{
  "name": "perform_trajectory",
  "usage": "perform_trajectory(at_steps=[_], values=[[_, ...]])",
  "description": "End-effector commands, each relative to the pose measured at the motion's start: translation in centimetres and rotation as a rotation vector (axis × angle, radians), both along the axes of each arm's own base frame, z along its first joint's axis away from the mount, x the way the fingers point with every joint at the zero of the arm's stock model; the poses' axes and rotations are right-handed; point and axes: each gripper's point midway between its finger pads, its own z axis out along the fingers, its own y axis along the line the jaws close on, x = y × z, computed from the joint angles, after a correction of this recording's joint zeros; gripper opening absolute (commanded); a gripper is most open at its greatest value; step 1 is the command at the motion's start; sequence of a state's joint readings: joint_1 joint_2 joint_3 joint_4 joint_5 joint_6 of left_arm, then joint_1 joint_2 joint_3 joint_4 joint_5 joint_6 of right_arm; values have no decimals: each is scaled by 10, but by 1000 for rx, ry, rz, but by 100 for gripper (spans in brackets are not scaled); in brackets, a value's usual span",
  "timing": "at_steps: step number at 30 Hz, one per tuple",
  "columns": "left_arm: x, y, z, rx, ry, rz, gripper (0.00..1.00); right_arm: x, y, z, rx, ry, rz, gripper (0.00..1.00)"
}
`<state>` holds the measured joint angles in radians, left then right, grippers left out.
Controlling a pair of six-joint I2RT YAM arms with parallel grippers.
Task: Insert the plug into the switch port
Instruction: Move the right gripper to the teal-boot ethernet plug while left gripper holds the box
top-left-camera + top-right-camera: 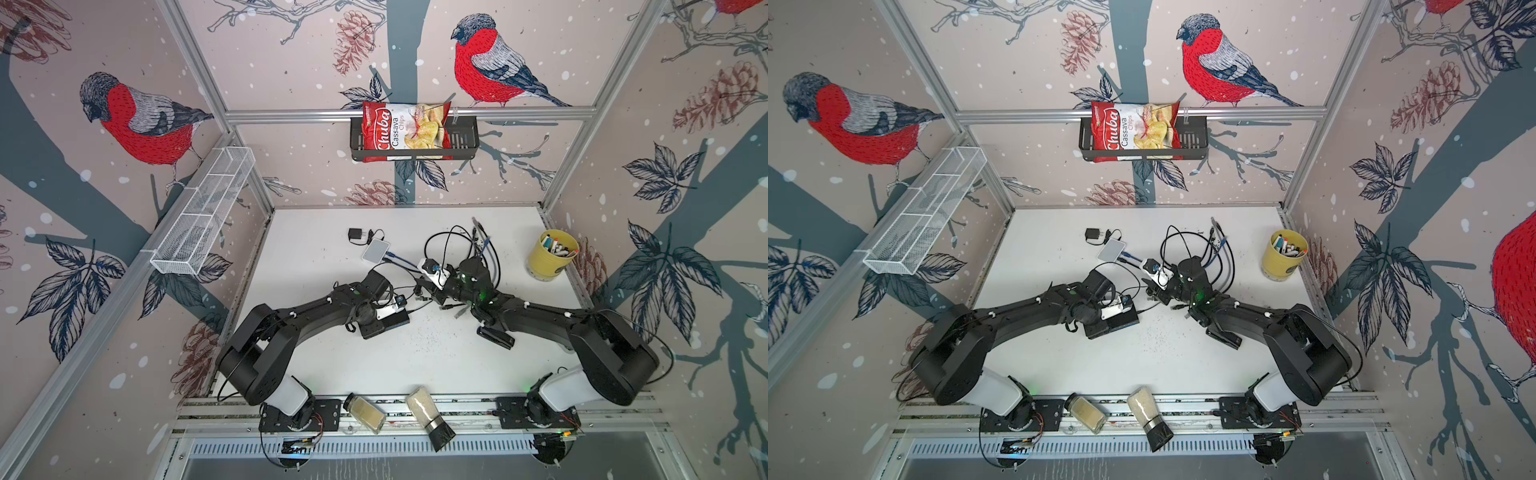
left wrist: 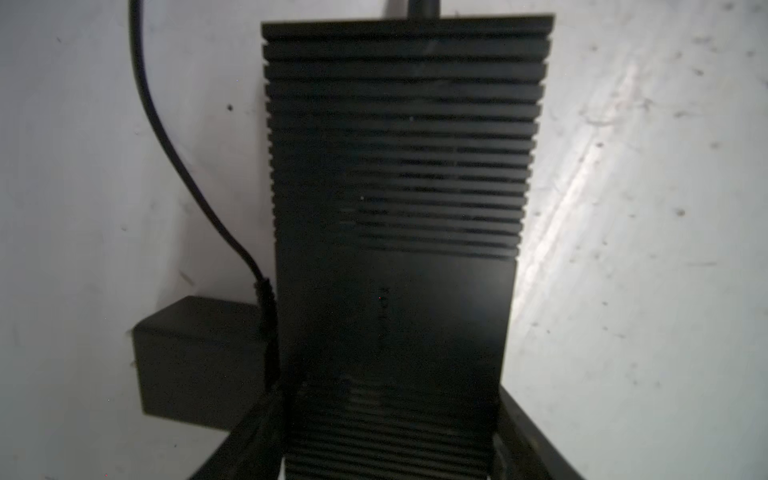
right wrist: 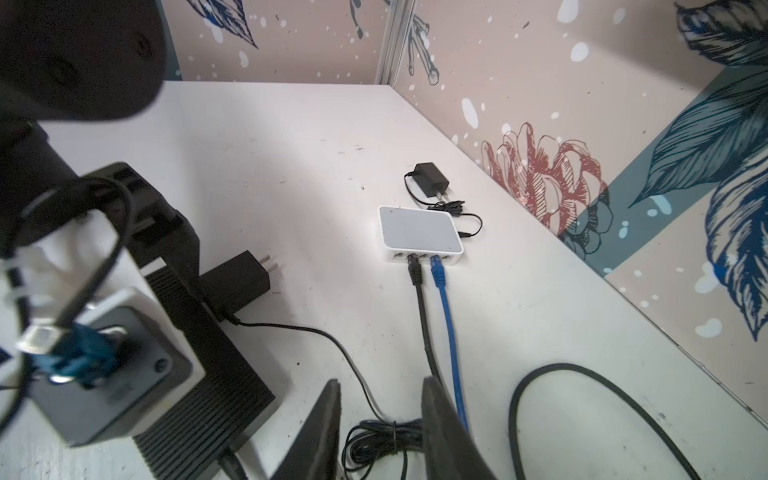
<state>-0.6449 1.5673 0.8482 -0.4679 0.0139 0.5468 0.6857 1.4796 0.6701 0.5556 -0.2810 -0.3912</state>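
On the left wall hangs a white mesh basket [image 1: 203, 212]; what lies inside cannot be told through the mesh. Below it, the left end effector [image 2: 386, 432] clamps a black ribbed box [image 2: 399, 166] on the worktop [image 1: 415, 357], its fingers [image 2: 245, 440] cut off by the wrist view's edge. At the back wall, a black basket [image 1: 463, 141] holds a chips bag [image 1: 403, 131]. Mid-worktop, the white switch [image 3: 419, 230] has the black plug [image 3: 415, 270] seated in a port beside a blue plug [image 3: 439, 274]; which port is too small to tell. The right end effector [image 3: 380, 384] stands with jaws apart, holding nothing, beside the black cable [image 3: 426, 328]. Rightmost, a yellow cup [image 1: 540, 266] holds markers [image 1: 559, 248].
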Motion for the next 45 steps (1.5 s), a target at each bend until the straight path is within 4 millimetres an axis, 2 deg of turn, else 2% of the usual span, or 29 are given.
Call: perform_trajectory(at_steps=[1,8,15,21,25,29,31,35,36,37,41,45], values=[[-9,25,-13,84,89,112,47,8,-6,20,52,-28,-62,35],[-4,43,-12,43,107,239,48,15,-11,29,68,-33,-97,37],[11,59,-8,20,98,377,49,18,-8,26,36,-17,-90,37],[16,59,-11,15,126,453,55,25,-10,14,-30,-4,-103,37],[28,65,-16,44,151,575,58,29,-10,5,-65,9,-108,37],[33,73,-25,101,181,646,60,32,-11,-9,-129,19,-102,37],[38,72,-22,87,159,650,64,31,-12,-20,-175,20,-89,38],[47,66,-6,28,102,633,72,29,-16,-37,-271,18,-47,38],[50,64,0,6,85,627,91,28,-18,-43,-303,17,-33,38],[53,61,8,-19,68,618,97,28,-19,-48,-335,15,-19,38],[67,52,45,-129,-38,602,97,26,-32,-67,-451,19,17,38],[82,44,100,-272,-189,589,97,20,-45,-79,-520,23,62,37]])
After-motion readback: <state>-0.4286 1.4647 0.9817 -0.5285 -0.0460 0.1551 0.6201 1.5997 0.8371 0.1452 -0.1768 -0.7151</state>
